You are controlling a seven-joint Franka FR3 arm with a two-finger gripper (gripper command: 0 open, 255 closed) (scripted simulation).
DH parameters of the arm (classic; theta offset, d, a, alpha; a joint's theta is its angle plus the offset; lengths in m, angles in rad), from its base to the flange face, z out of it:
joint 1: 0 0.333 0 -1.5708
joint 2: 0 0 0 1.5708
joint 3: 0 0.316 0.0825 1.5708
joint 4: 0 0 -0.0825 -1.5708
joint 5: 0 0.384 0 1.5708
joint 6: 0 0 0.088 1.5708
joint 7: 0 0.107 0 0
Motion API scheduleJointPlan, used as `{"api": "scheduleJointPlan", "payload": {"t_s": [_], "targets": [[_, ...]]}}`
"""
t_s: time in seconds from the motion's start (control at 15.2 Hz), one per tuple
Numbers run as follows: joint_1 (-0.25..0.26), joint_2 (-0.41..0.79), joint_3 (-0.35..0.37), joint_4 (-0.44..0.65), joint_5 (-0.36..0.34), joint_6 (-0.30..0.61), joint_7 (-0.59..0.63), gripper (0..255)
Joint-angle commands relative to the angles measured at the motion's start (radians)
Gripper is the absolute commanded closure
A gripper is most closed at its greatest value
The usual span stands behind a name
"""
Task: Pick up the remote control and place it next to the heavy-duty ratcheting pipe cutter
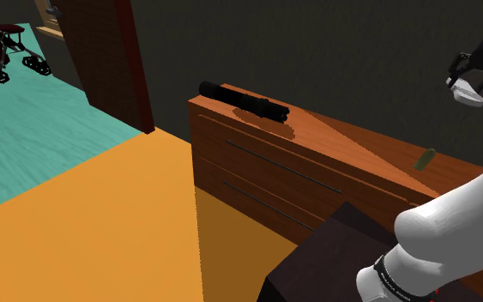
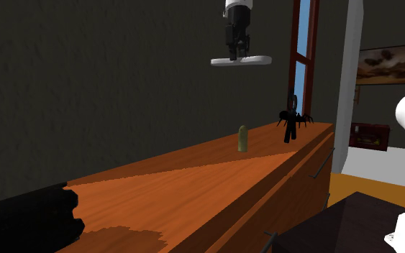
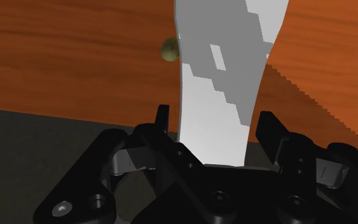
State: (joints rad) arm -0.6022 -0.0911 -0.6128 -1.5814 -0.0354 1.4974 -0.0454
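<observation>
My gripper (image 1: 473, 70) hangs high above the wooden dresser (image 1: 342, 146), shut on a pale grey-white remote control (image 1: 467, 91). In the second exterior view the remote (image 2: 241, 61) lies level under the gripper (image 2: 237, 49). The wrist view has the fingers clasping the remote (image 3: 222, 76) at the gripper (image 3: 214, 121). A long black tool (image 1: 244, 103) lies at the dresser's end on the shoulder view's left; it is seen again (image 2: 21, 215). A black spindly tool (image 2: 292, 118) stands at the other end. I cannot tell which is the pipe cutter.
A small olive object (image 1: 425, 160) stands upright on the dresser top (image 2: 193, 187), roughly below the remote (image 3: 168, 49). A dark wall runs behind the dresser. My dark stand (image 1: 334, 257) sits in front of it. A black wheeled walker (image 1: 8, 51) is on the teal floor.
</observation>
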Motion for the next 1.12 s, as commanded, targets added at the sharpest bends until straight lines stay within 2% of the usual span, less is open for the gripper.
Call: {"api": "scheduleJointPlan", "payload": {"t_s": [0.0,0.33,0.59,0.86,1.06], "targets": [[-0.026,0.024,-0.036,0.024,0.011,-0.004,-0.063,255],[-0.1,0.116,-0.124,0.112,0.067,-0.021,-0.221,255],[-0.189,0.225,-0.185,0.214,0.145,-0.049,-0.358,255],[-0.321,0.361,-0.22,0.353,0.248,-0.098,-0.491,255],[-0.454,0.477,-0.225,0.495,0.335,-0.153,-0.577,255]]}}
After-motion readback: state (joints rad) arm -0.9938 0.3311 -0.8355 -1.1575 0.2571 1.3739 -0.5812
